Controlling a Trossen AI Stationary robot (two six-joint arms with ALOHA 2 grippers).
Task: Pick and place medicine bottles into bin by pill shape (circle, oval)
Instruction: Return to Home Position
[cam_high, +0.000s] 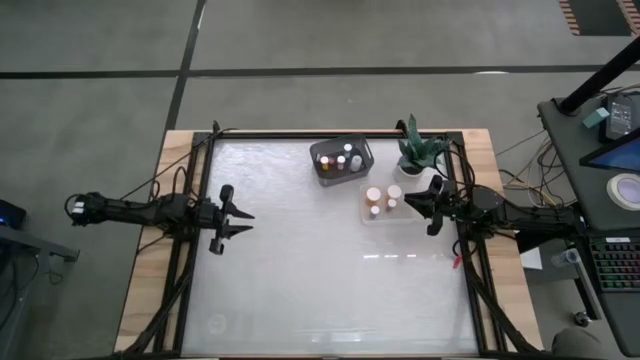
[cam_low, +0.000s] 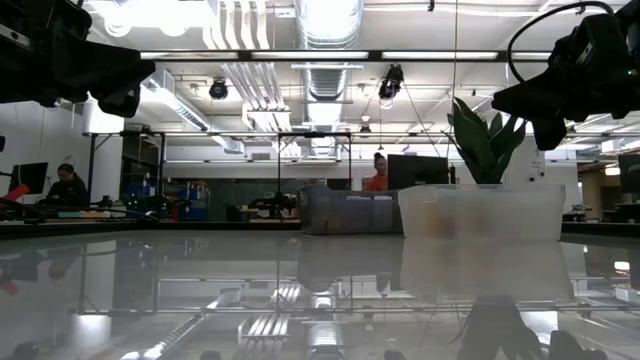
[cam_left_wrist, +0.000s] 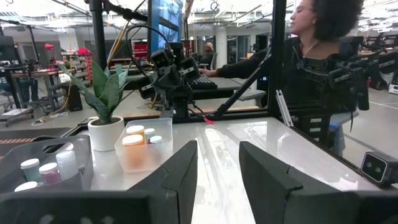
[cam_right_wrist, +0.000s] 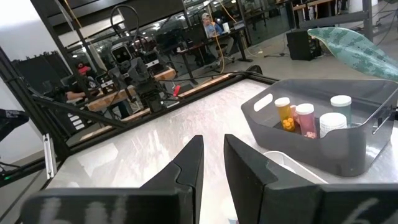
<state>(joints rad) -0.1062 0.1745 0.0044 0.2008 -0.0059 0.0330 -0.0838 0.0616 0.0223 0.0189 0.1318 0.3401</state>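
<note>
Several medicine bottles stand in two bins at the table's far right. A dark grey bin (cam_high: 341, 160) holds orange, pink and white-capped bottles (cam_right_wrist: 305, 118). A clear bin (cam_high: 384, 202) holds orange bottles with white caps (cam_left_wrist: 134, 146). My left gripper (cam_high: 246, 216) hovers open and empty over the table's left side, pointing right. My right gripper (cam_high: 410, 205) hovers beside the clear bin's right end, pointing left, its fingers a little apart (cam_right_wrist: 213, 155) and empty. Both grippers are well above the table in the low view, the left one (cam_low: 70, 60) and the right one (cam_low: 580, 70).
A green potted plant (cam_high: 420, 152) in a white pot stands at the far right, behind the clear bin and close to my right gripper. The glossy white table top (cam_high: 320, 270) is bare in the middle and near side. People sit and stand in the room beyond the table.
</note>
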